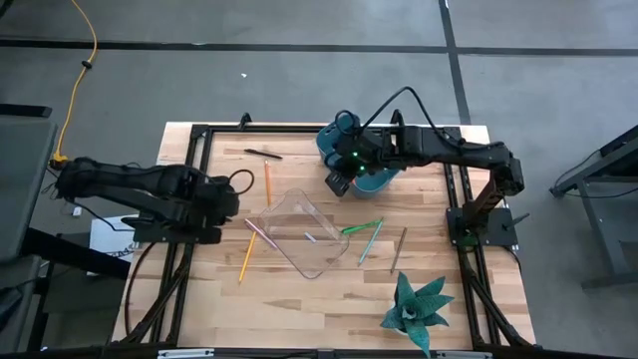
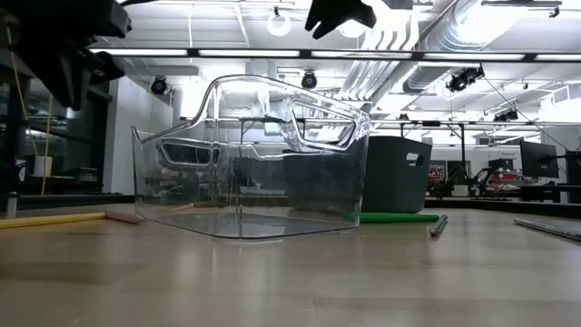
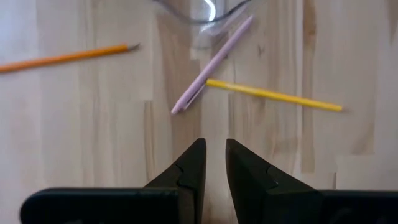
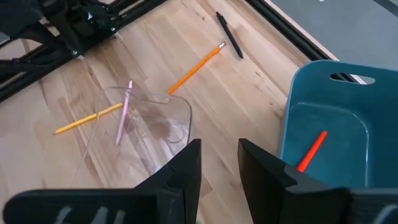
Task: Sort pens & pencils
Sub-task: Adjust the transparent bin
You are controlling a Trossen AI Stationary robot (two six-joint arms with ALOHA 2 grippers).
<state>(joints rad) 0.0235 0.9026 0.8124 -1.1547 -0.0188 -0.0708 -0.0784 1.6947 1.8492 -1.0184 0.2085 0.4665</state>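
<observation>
My left gripper [image 1: 231,206] [image 3: 215,168] hangs over bare table at the left, pointing down, its fingers a narrow gap apart with nothing between them. Just beyond it lie a pink pen [image 3: 211,65], a yellow pencil [image 3: 273,95] and an orange pencil [image 3: 62,58], all flat on the wood. My right gripper [image 1: 339,182] [image 4: 219,165] is open and empty, raised near the blue bin [image 4: 292,124]. A red-orange pen [image 4: 311,151] lies on the bin's floor. A black pen [image 1: 264,154] lies at the far side. Green pens [image 1: 361,227] lie to the right of the clear container [image 1: 299,234].
The clear plastic container [image 2: 245,163] stands mid-table between the arms, and the pink pen lies close against its left edge. A dark stick [image 1: 399,249] lies to its right. A teal paper plant [image 1: 414,309] sits at the near right. Black frame rails [image 1: 189,170] border the table.
</observation>
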